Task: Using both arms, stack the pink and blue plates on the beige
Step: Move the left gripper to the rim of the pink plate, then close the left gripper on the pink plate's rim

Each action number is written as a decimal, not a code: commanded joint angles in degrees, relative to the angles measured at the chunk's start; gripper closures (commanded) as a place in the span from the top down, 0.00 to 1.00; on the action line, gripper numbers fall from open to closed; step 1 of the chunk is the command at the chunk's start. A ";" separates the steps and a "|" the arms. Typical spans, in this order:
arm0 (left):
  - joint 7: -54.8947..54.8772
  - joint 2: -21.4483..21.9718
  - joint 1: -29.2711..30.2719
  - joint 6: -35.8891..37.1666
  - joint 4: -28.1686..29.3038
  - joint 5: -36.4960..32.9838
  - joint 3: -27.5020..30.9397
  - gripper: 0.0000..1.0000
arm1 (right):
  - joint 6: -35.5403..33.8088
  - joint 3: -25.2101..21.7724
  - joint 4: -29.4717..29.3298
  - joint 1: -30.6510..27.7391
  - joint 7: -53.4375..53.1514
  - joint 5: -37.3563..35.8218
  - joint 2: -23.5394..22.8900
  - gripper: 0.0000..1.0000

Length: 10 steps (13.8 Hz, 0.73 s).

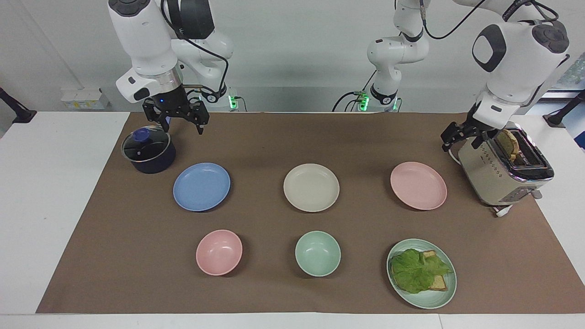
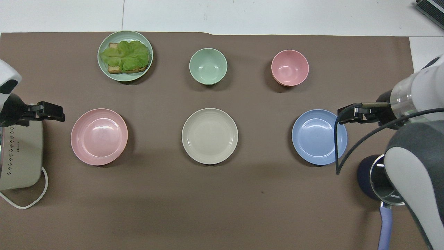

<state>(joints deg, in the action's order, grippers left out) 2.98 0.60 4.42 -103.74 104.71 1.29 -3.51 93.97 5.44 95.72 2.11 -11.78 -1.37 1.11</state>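
Three plates lie in a row on the brown mat: the blue plate [image 1: 201,186] [image 2: 319,136] toward the right arm's end, the beige plate [image 1: 311,187] [image 2: 210,135] in the middle, the pink plate [image 1: 418,185] [image 2: 99,136] toward the left arm's end. My right gripper [image 1: 181,125] [image 2: 350,116] hangs open and empty over the mat between the pot and the blue plate's rim. My left gripper [image 1: 458,137] [image 2: 48,113] is open and empty in the air beside the toaster, close to the pink plate's edge.
A dark pot with a glass lid [image 1: 147,149] stands beside the blue plate. A toaster [image 1: 502,169] with toast in it stands beside the pink plate. Farther from the robots are a pink bowl [image 1: 219,252], a mint bowl [image 1: 317,253] and a mint plate [image 1: 425,302] with a lettuce sandwich.
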 commanded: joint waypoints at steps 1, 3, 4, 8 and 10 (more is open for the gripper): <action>-0.60 -1.12 0.94 -6.10 5.13 -0.76 -0.27 1.00 | 0.42 0.01 -0.71 -0.71 1.67 1.10 -0.50 1.00; -0.52 -3.57 2.43 -9.72 8.39 -0.85 -0.27 1.00 | 0.42 0.09 -0.71 -0.71 1.67 1.10 -0.41 1.00; -0.52 -5.32 2.61 -11.21 9.02 -0.85 -0.27 1.00 | 0.42 0.09 -0.54 -0.71 1.50 1.10 -0.41 1.00; -0.69 -8.59 3.40 -17.63 12.53 -0.85 -0.18 1.00 | 0.51 0.09 -0.27 -0.88 1.41 1.10 -0.23 1.00; -0.61 -9.99 3.93 -19.82 13.94 -0.76 -0.18 1.00 | 0.51 0.09 -0.27 -1.06 1.67 1.10 -0.23 1.00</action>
<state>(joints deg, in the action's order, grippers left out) 2.83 -9.35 7.30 -120.70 116.49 1.29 -3.36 93.97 5.44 95.73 1.95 -11.78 -1.37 1.11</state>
